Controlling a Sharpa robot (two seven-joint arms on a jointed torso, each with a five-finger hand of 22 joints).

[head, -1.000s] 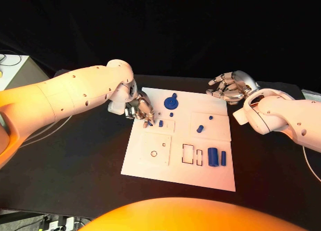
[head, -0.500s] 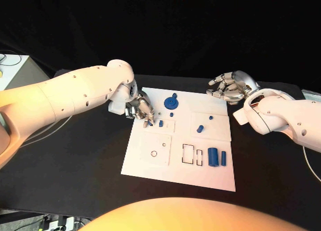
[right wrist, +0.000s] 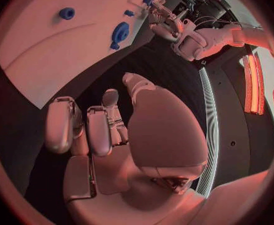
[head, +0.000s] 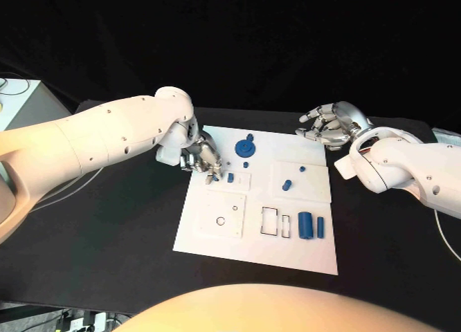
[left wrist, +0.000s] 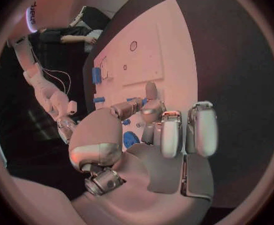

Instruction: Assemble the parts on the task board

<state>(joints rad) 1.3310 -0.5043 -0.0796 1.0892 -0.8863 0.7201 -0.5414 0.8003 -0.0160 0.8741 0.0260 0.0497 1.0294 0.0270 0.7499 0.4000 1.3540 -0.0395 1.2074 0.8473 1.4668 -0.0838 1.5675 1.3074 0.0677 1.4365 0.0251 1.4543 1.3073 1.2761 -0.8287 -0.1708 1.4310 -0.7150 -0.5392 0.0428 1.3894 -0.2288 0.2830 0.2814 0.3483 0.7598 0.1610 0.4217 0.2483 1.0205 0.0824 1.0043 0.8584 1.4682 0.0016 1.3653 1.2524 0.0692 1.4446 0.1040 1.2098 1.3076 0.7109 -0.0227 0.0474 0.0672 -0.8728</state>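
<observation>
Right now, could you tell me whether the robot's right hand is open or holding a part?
Open. The right hand hovers off the task board's far corner, fingers loosely curled and apart, nothing in them.

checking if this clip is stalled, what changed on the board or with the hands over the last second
Nothing visibly changed. The left hand pinches a small blue part at the task board's left edge, and the right hand hangs off the far right corner with its fingers curled in, holding nothing. The other blue parts lie where they were.
</observation>
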